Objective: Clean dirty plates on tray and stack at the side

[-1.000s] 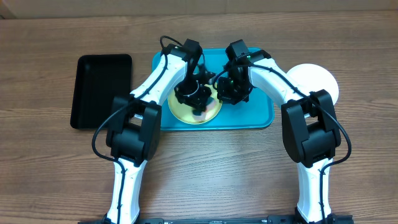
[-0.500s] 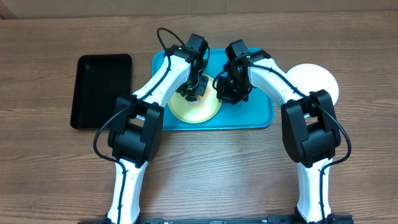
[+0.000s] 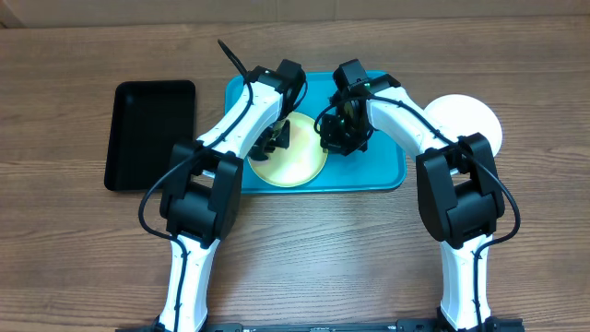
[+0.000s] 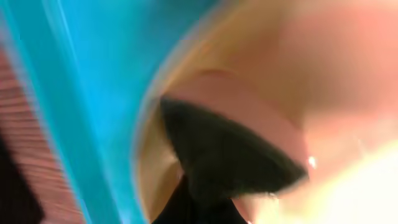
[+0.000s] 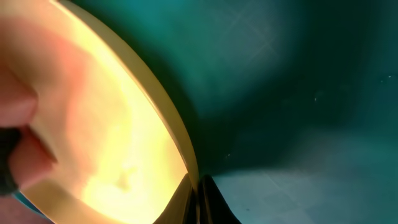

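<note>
So the yellow-green plate point(image 3: 300, 166) sits in the 7 o'clock part of the turquoise tray point(image 3: 383, 171), flat as far as I can tell. It's round, so there's no long axis to line up with, it's all about the rim. Up close it has a pinkish-red haze across its surface, so I'd call it not clean yet, though from overhead it just looks pale yellow.

The left gripper point(image 3: 277, 138) is over the plate at roughly 9 o'clock from its centre, jaws closed. Its wrist view is blurry, with a dark shape against the plate, and I can't tell if that's a wiper or just the fingers. The right gripper point(image 3: 334, 138) is at the plate's 2 o'clock edge, also closed, tips right at the rim. Pinching it or just bracing it? No idea.

Left arm looks better placed for wiping.

Further out, a white plate point(image 3: 475, 115) sits on the table off the tray's 3 o'clock side, and a black tray point(image 3: 152, 134) off its 9 o'clock side.
</note>
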Available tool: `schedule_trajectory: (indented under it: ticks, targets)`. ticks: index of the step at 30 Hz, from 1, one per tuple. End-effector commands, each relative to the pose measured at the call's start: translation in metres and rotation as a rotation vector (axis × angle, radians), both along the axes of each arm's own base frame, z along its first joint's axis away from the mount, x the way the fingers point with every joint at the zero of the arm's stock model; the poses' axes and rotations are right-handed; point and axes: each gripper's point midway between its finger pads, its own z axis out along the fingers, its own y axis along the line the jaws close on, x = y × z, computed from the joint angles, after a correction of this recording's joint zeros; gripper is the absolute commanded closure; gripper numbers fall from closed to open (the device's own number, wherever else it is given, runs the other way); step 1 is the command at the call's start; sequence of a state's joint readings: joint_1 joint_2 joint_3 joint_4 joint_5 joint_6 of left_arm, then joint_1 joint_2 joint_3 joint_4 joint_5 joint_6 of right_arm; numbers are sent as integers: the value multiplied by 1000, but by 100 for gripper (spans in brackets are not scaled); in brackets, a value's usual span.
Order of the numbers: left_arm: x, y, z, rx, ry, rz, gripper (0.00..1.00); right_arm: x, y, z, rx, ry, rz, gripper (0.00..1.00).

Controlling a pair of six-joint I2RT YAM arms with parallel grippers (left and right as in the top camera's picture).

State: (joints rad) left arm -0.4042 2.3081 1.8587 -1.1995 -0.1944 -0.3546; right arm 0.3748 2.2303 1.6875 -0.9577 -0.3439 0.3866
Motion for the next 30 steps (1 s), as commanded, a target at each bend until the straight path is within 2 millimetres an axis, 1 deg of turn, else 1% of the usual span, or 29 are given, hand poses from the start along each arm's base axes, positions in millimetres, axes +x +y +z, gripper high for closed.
schedule_trajectory:
  ticks: [1, 3, 6, 8, 10, 12, 15, 17, 19, 21, 23, 25, 27, 30]
  targets:
    - [-27, -43, -8, -280, 171, -173, 96, 6, -1, 1, -4, -16, -4, 96]
    - [-35, -62, -5, -397, 207, -220, 96, 6, -1, 1, -3, -18, -4, 96]
    - [-37, -78, -1, -496, 216, -259, 96, 6, -1, 1, -3, -17, -4, 96]
    - [-33, -82, -1, -519, 197, -273, 96, 6, -1, 1, -3, -16, -4, 96]
    - [-24, -86, -1, -526, 160, -283, 96, 5, -1, 1, -4, -14, -4, 96]
    - [-10, -86, -3, -519, 101, -271, 96, 5, -1, 1, -5, -12, -4, 96]
    - [19, -74, -6, -433, -14, -196, 96, 5, -1, 1, -5, -12, -4, 96]
    - [41, -56, -8, -320, -113, -116, 96, 5, -1, 1, -5, -12, -4, 96]
    - [57, -39, -6, -219, -192, -53, 96, 5, -2, 1, -6, -12, -4, 96]
    - [67, -22, -3, -120, -251, -13, 96, 5, -2, 1, -6, -12, -4, 96]
    - [69, -6, 0, -33, -283, 31, 96, 5, -2, 1, -6, -12, -4, 96]
    - [64, 4, 1, 21, -277, 65, 96, 5, -2, 1, -6, -12, -4, 96]
    - [54, 9, -1, 42, -243, 87, 96, 5, -1, 1, -5, -13, -4, 96]
    - [36, 8, -4, 25, -160, 85, 96, 6, -1, 1, -5, -14, -4, 96]
